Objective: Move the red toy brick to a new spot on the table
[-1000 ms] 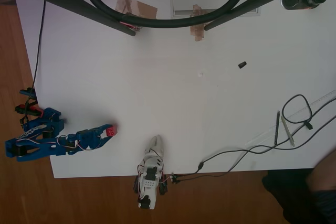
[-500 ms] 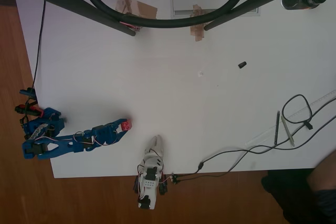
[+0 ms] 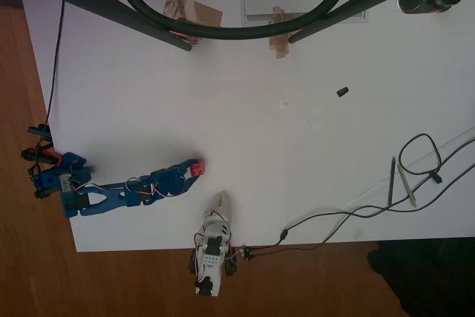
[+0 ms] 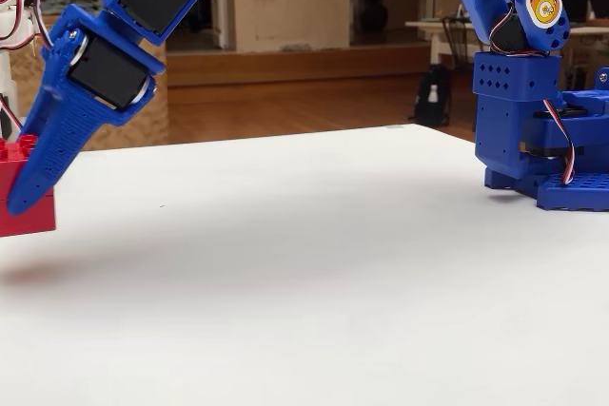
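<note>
The red toy brick (image 3: 195,169) is held at the tip of my blue gripper (image 3: 191,171), low and left of centre over the white table (image 3: 245,139) in the overhead view. In the fixed view the brick (image 4: 24,206) hangs a little above the tabletop (image 4: 314,263) at the left edge, its shadow beneath it, with the blue gripper (image 4: 21,192) shut on it and one finger (image 4: 48,154) lying across its front. The arm's blue base (image 4: 538,154) stands at the right.
A white arm (image 3: 213,239) lies at the table's front edge just right of the gripper. A small black piece (image 3: 342,92), pens (image 3: 397,181) and cables (image 3: 356,209) lie to the right. Brown tape patches (image 3: 194,11) sit at the far edge.
The gripper has carried the red brick steadily to the right and slightly up the picture, away from the table's left edge, as the arm stretched out.
</note>
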Available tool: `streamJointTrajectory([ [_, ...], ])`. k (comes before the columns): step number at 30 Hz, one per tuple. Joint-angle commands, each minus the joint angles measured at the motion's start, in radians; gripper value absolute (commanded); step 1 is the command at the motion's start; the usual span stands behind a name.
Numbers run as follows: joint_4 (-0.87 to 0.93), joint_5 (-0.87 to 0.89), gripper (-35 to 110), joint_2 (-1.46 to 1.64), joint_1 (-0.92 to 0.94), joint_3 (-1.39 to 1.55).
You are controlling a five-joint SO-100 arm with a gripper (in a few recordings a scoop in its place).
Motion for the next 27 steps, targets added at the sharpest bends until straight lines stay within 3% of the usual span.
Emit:
streamJointTrajectory([
  [1, -0.032, 0.080, 0, -0.009, -0.015, -0.192],
  [13, -0.225, 0.207, 1, -0.133, 0.006, -0.235],
  [27, -0.218, 0.225, 25, -0.118, 0.037, -0.224],
])
